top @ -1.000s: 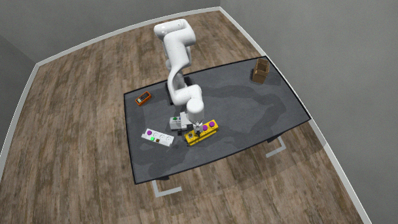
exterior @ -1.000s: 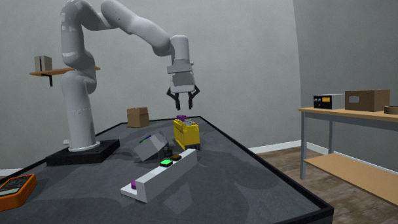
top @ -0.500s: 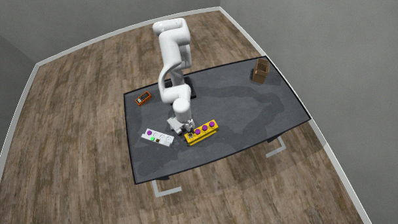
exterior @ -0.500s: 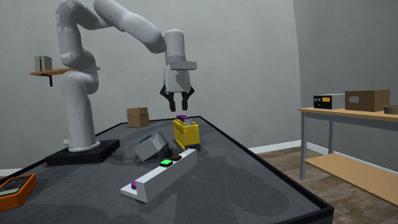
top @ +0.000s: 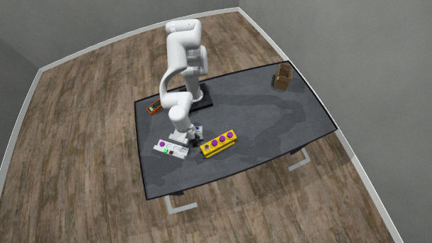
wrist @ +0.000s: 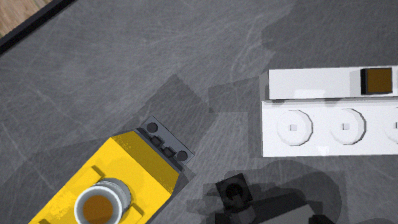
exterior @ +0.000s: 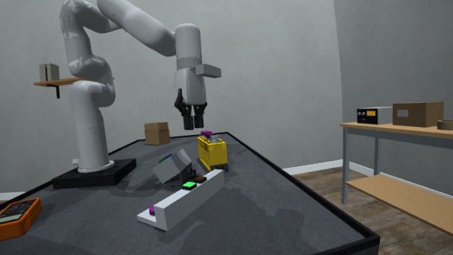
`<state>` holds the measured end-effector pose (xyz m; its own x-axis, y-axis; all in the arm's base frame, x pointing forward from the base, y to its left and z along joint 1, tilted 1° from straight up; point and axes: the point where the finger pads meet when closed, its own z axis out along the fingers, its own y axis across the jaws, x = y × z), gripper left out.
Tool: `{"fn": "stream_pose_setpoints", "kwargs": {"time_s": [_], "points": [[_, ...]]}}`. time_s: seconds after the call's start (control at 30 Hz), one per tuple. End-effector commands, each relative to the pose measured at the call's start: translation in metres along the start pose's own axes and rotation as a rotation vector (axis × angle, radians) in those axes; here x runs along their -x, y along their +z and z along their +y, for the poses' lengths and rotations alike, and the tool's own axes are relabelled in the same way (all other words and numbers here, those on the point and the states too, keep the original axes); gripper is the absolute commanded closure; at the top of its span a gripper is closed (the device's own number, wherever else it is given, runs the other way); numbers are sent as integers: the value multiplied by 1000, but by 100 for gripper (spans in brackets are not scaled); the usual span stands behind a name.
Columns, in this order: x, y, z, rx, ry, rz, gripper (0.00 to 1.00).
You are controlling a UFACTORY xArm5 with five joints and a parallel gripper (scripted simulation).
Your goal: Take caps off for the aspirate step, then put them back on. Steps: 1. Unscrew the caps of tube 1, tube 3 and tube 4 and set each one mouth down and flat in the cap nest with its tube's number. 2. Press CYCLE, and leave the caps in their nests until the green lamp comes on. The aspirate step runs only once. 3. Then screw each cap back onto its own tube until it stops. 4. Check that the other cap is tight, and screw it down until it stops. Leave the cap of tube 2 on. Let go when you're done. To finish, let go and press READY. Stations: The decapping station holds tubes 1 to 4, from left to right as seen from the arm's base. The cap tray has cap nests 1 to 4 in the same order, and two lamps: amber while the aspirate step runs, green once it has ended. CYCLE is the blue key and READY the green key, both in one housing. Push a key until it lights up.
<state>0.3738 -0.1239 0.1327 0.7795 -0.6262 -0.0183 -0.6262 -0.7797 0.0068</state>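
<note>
The yellow decapping station [top: 227,143] [exterior: 212,153] [wrist: 135,175] stands mid-table. Three of its tubes carry purple caps [top: 222,138] [exterior: 206,133]. The end tube [top: 206,146] [exterior: 215,139] [wrist: 100,206] is open and shows brown liquid. The white cap tray [top: 177,153] [exterior: 186,201] [wrist: 300,82] lies beside it. One purple cap [top: 162,143] [exterior: 152,209] sits in the tray's far end nest, and two nests [wrist: 294,127] in the wrist view are empty. The green lamp [top: 165,150] [exterior: 188,185] is lit and the amber lamp [wrist: 378,81] is dark. My gripper [exterior: 194,127] hangs open and empty, high between the station and the tray. Its fingers show at the bottom edge of the wrist view.
The grey key housing [exterior: 172,168] [top: 198,131] stands behind the tray, partly hidden by the arm. An orange multimeter [top: 154,106] [exterior: 15,218] lies near the arm's base. A cardboard box [top: 283,77] [exterior: 156,133] stands at the far corner. A side table [exterior: 395,128] stands off to the right.
</note>
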Motion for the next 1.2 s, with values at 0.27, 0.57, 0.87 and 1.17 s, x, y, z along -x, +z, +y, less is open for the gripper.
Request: {"fn": "stream_pose_setpoints", "kwargs": {"time_s": [0.27,0.57,0.87,1.17], "points": [[-22,-2,78,-2,-32,7,54],[-39,-2,146,-1,-32,7,54],[-53,-2,199,-1,-32,7,54],[-57,-2,214,-1,-32,7,54]]}}
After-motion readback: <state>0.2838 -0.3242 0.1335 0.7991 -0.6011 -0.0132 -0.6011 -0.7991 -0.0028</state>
